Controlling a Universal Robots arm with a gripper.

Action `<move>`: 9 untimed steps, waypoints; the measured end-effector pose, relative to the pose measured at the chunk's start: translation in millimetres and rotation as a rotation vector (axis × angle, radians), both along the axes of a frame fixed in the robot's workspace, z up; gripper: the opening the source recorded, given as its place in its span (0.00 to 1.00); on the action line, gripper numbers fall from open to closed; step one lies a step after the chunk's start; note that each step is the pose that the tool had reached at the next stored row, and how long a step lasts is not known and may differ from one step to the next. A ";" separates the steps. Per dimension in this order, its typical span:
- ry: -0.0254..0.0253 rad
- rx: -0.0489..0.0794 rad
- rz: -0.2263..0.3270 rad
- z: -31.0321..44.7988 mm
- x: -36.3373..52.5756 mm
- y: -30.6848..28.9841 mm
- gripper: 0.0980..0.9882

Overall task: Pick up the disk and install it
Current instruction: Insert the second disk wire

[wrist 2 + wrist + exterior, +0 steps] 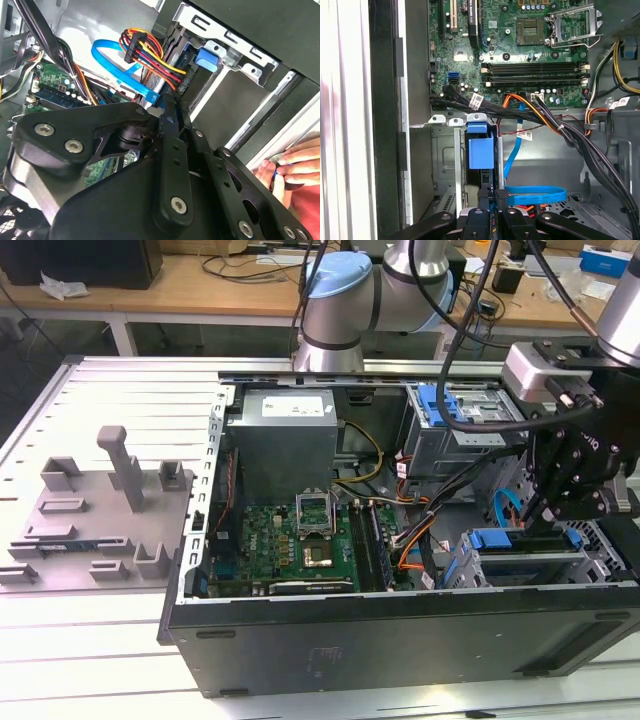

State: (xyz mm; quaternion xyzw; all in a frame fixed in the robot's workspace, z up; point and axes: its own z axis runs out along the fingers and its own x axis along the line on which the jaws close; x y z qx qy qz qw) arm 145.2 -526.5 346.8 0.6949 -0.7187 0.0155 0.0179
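Note:
The disk (481,150) stands on edge in the drive bay at the front corner of the open computer case, on the exterior view's right. Its blue-ended bracket (512,539) runs along the top over the grey metal body. My gripper (492,202) reaches down onto it, its black fingers (506,206) pressed close together on the black middle part between the blue ends. In the exterior view the gripper (545,523) hangs just over the bay. In the second wrist view the fingers (170,115) meet by the disk's blue-ended bracket (206,58) in the metal cage.
Black, orange and blue cables (535,192) cross beside the bay. The motherboard (300,545) fills the case floor, with the grey power supply (285,435) behind it. A second blue-framed bay (450,410) sits further back. A person's hand (292,165) rests outside the case.

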 end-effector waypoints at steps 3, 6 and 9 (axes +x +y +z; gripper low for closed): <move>0.0000 0.000 0.004 -1.0 0.1 0.0 0.07; 0.0000 0.000 0.012 -2.8 0.1 0.0 0.07; 0.0000 0.000 0.021 -3.9 0.1 0.0 0.07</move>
